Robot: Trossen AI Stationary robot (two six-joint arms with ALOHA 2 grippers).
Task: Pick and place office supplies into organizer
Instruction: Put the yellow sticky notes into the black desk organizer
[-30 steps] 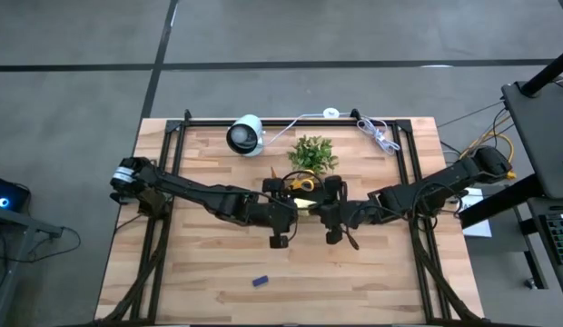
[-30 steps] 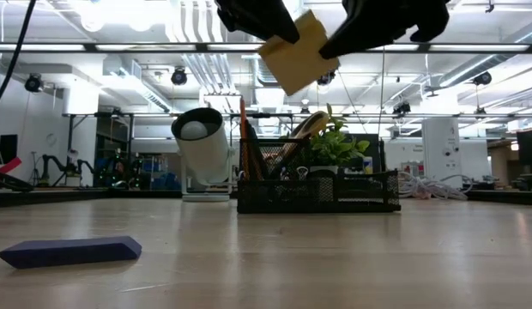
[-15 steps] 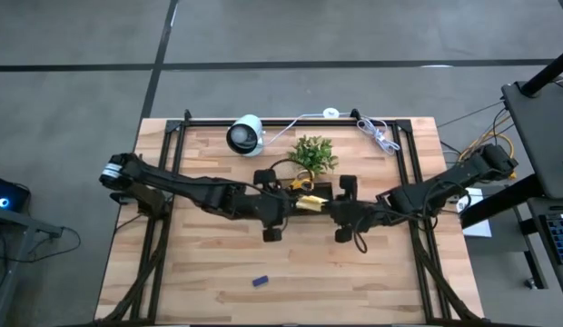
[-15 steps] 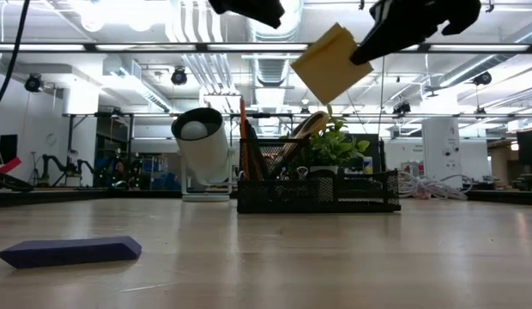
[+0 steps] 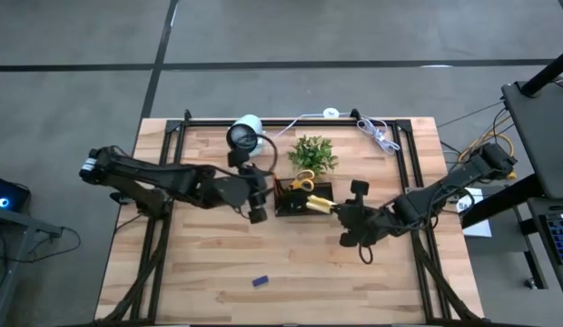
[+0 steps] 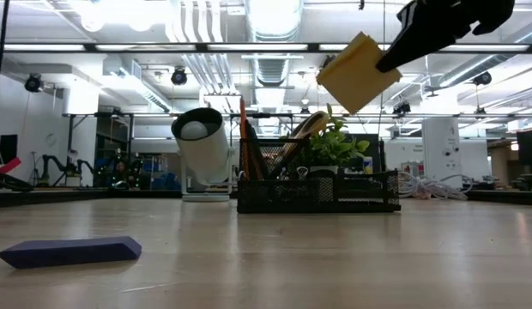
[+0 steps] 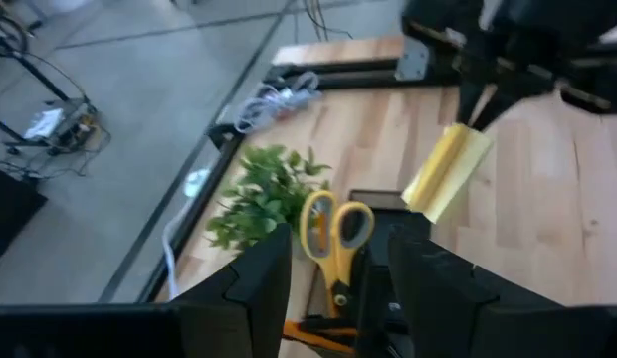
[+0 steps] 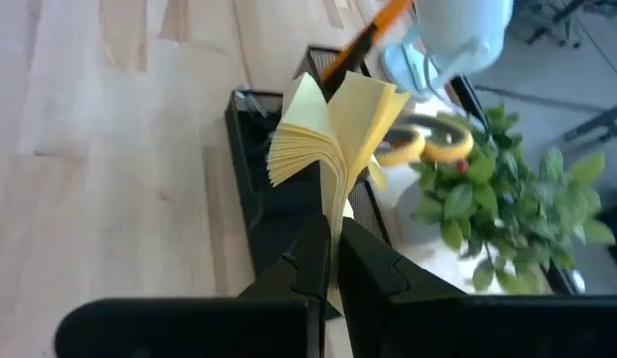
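Note:
My right gripper (image 6: pixel 393 57) is shut on the yellow sticky-note pad (image 6: pixel 359 72), which hangs in the air above the right end of the black organizer (image 6: pixel 317 190). Seen from above, the pad (image 5: pixel 320 207) is over the organizer's (image 5: pixel 304 198) near right corner. Yellow-handled scissors (image 7: pixel 333 234) and orange pencils (image 6: pixel 243 137) stand in the organizer. My left gripper (image 7: pixel 338 298) (image 5: pixel 263 195) is open and holds nothing, raised to the left of the organizer. A blue block (image 5: pixel 260 281) lies flat near the table's front edge. My right gripper pinches the pad between its two fingers at one edge (image 8: pixel 333 214), near a corner (image 6: pixel 382 64). The fingers slant down from the table's right side. The pad is lifted clear and tilted, and its free sheets fan apart (image 8: pixel 299 129) beyond the fingers.
A green potted plant (image 5: pixel 312 153) stands just behind the organizer, with a white lamp at its far left. White cable (image 5: pixel 377 134) lies at the far right. Black frame rails (image 5: pixel 163 182) run along both table sides. Bare wood lies in front of the organizer.
My left gripper has drawn back from the pad toward the table's left and risen, leaving the low view. My right gripper has carried the pad toward the table's right, rolling its wrist. The pad stays lifted, still tilted much the same way, over the organizer's right end.

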